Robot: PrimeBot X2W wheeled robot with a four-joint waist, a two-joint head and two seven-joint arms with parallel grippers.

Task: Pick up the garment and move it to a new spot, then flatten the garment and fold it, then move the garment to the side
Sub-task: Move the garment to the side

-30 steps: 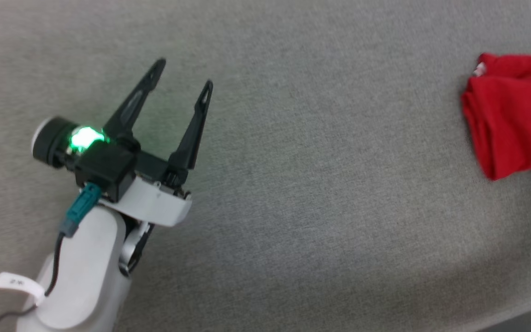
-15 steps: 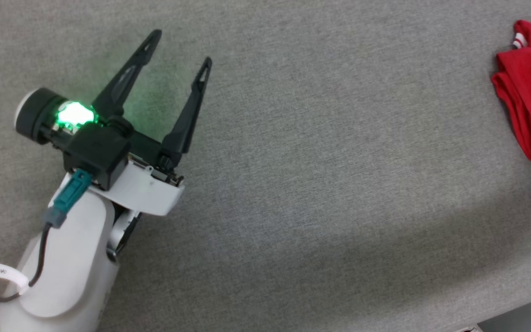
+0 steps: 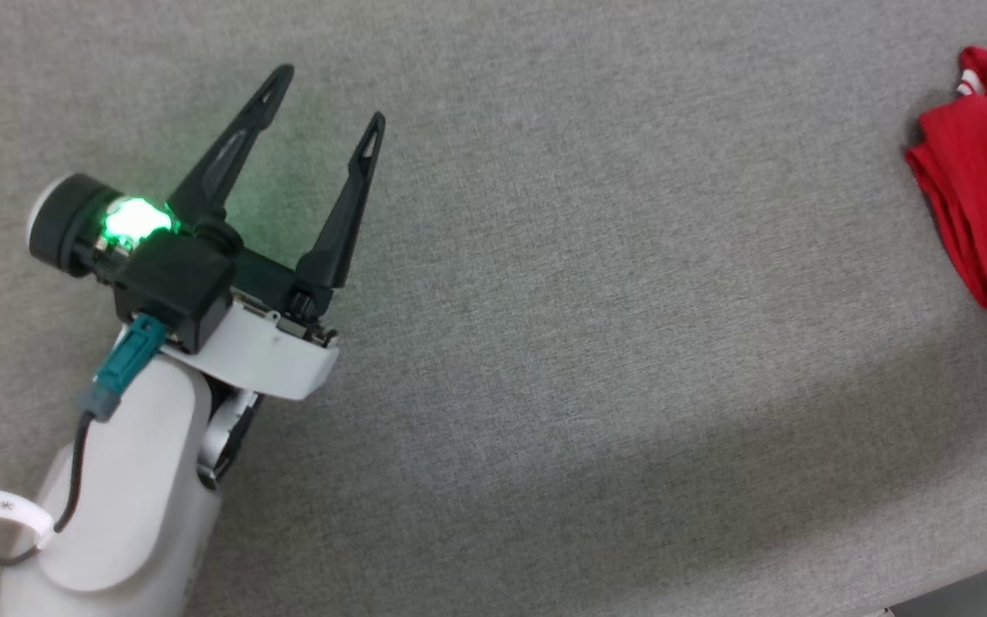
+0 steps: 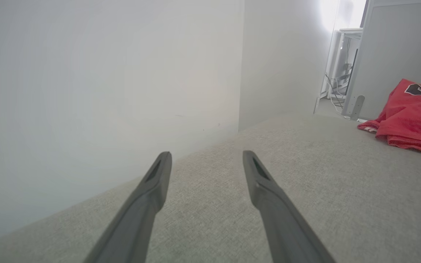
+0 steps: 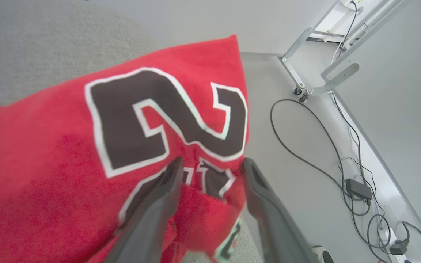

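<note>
A: Left pincer [image 3: 330, 96]?
B: Spread wide, empty, above the bare grey surface [image 3: 596, 343], well apart from the garment [image 3: 986, 206].
A: And the garment?
B: Bunched and red, lying on the surface at the head view's right edge, partly cut off.
A: Right pincer [image 5: 212, 160]?
B: Fingers [image 5: 152, 212] parted over the black, white-outlined numerals [image 5: 159, 113], with red cloth in the gap. Touching or not: cannot tell.
A: Beyond the cloth?
B: Pale floor [image 5: 305, 190] past the surface's edge in the right wrist view.

garment [image 3: 986, 197] on grey fabric surface [image 3: 596, 343]
</note>
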